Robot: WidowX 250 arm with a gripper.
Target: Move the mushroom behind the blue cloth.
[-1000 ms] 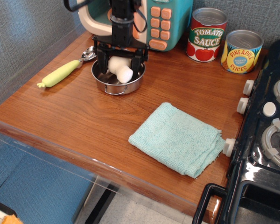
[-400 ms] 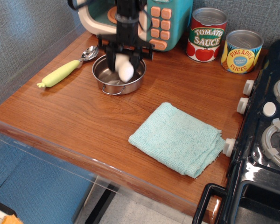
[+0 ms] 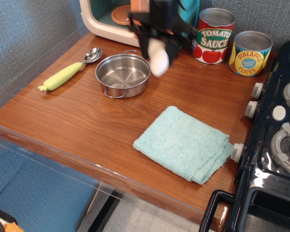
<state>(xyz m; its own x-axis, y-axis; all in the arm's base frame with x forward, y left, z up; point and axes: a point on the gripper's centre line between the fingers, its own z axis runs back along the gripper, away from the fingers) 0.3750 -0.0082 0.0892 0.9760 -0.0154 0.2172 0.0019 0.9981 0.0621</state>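
The white mushroom (image 3: 158, 59) hangs in the air, gripped by my gripper (image 3: 157, 48), which is shut on it. It is above the wooden counter, just right of the steel pot (image 3: 123, 74) and in front of the toy microwave. The pale aqua cloth (image 3: 183, 143) lies folded on the counter, nearer the front and to the right of the mushroom. The pot holds nothing.
A yellow-green handled spoon (image 3: 67, 73) lies left of the pot. A tomato sauce can (image 3: 212, 36) and a pineapple can (image 3: 250, 53) stand at the back right. A toy microwave (image 3: 111, 17) is at the back. A black stove (image 3: 275, 140) borders the right.
My gripper has lifted the mushroom out of the steel pot and carried it up and to the right. The pot now holds nothing.
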